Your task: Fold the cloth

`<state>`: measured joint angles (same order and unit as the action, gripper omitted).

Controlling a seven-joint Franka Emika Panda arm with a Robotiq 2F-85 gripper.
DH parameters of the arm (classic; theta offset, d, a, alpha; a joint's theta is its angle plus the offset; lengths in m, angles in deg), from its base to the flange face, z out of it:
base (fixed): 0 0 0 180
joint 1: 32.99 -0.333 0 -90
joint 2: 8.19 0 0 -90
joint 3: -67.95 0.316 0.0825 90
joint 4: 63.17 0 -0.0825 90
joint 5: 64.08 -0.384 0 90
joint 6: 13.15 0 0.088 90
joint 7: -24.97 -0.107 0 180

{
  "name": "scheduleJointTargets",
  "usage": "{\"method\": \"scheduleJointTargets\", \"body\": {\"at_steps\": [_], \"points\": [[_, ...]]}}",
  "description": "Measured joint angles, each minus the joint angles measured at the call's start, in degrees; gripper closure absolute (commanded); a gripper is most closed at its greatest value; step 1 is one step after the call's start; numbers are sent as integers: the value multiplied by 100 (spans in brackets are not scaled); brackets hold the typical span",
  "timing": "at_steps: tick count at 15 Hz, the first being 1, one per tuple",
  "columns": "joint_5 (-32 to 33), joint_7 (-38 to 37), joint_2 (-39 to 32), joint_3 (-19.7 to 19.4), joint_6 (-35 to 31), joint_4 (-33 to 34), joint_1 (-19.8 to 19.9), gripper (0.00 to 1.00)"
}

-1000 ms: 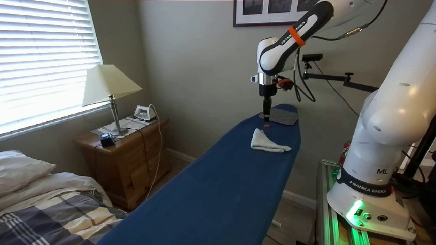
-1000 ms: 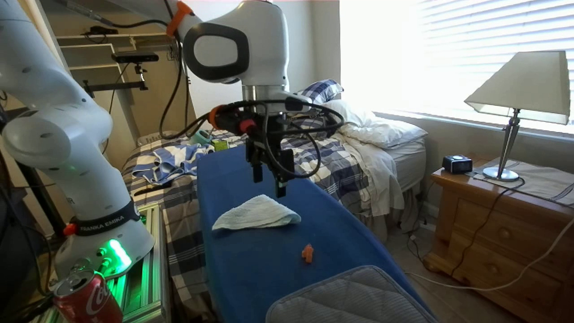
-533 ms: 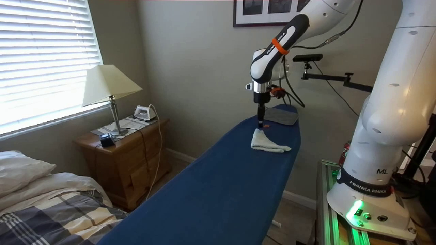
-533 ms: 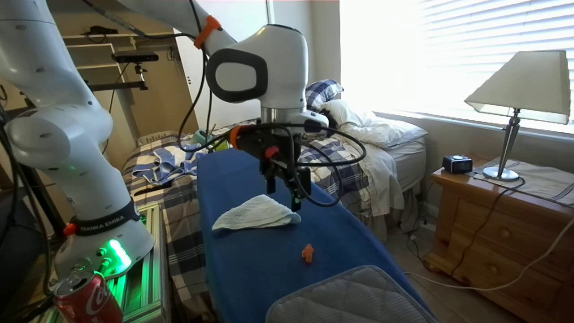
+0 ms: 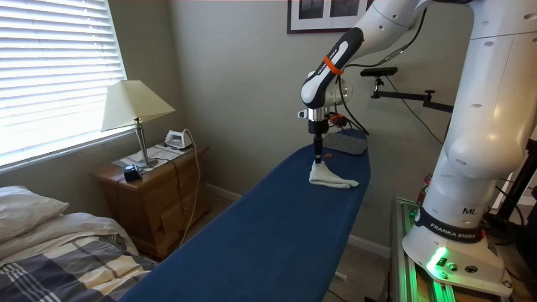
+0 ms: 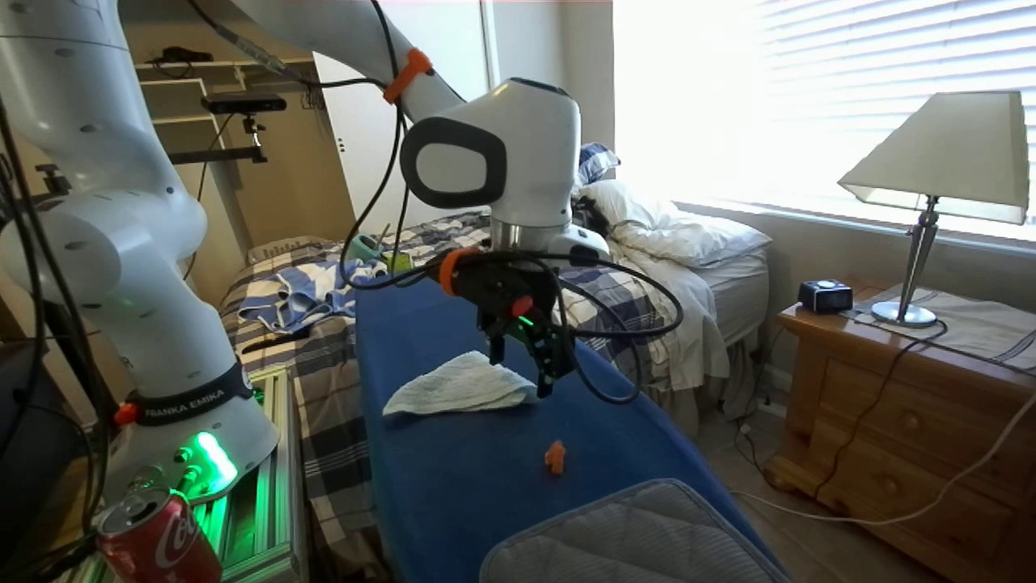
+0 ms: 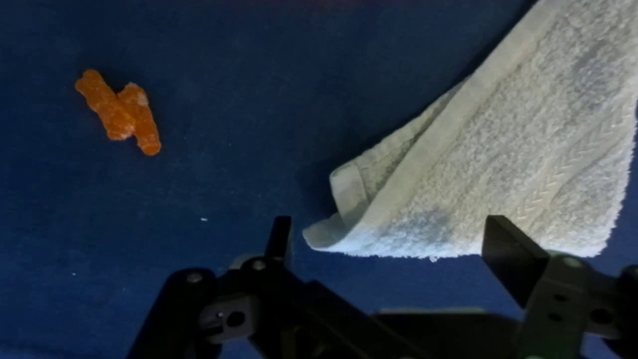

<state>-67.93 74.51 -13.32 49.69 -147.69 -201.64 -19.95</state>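
The white cloth lies on the blue ironing board [image 5: 251, 235] in both exterior views [image 5: 331, 179] [image 6: 457, 390]. It has a roughly triangular, doubled-over shape. In the wrist view the cloth [image 7: 498, 164] fills the right side, with a curled corner and an under-layer edge showing at its left tip. My gripper [image 7: 387, 224] is open, with its fingers wide apart and nothing held. In the wrist view the curled corner lies between the fingertips. In both exterior views the gripper [image 5: 318, 160] [image 6: 522, 374] points down, low over the cloth's edge. I cannot tell whether it touches the cloth.
A small orange object [image 6: 555, 457] lies on the board near the cloth; it also shows in the wrist view [image 7: 122, 112]. A grey quilted pad [image 6: 631, 534] lies at the board's narrow end. A bed [image 6: 639, 300] and a wooden nightstand [image 6: 890, 421] stand beside the board.
My gripper has come down toward the board and moved over to the cloth's edge, away from the grey pad. It stays open. The cloth has not moved.
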Motion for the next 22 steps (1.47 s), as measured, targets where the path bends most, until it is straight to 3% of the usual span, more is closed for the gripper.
{"method": "scheduleJointTargets", "body": {"at_steps": [3, 5, 6, 15, 18, 22], "points": [[-56, 203, -166, 135, -8, 84, 70, 5], [-58, 289, -266, 218, -39, 129, 110, 29], [-58, 309, -312, 252, -43, 156, 124, 31], [-58, 448, -463, 406, -46, 329, 255, 95], [-58, 456, -456, 444, -46, 335, 256, 100], [-58, 460, -421, 515, -44, 335, 255, 97]]}}
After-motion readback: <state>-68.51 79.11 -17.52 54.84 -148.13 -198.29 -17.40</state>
